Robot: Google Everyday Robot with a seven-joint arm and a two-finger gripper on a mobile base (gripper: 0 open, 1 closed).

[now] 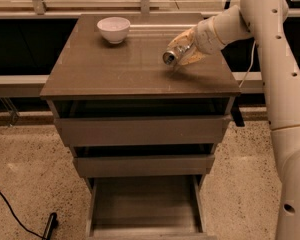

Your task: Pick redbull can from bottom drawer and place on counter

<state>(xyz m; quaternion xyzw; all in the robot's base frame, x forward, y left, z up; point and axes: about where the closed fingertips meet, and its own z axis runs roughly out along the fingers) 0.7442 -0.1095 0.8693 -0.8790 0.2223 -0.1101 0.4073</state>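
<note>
The redbull can (173, 53) is a silvery can tilted, its shiny end facing the camera, just above the right part of the counter (125, 69). My gripper (184, 49) is opening around the redbull can, reaching in from the right on the white arm. The bottom drawer (145, 204) is pulled out at the foot of the cabinet and its tray holds nothing.
A white bowl (113, 29) stands at the back left of the counter. The two upper drawers (140, 131) are slightly open. The white arm column (285, 109) stands right of the cabinet. A black cable (15, 219) lies on the speckled floor at the left.
</note>
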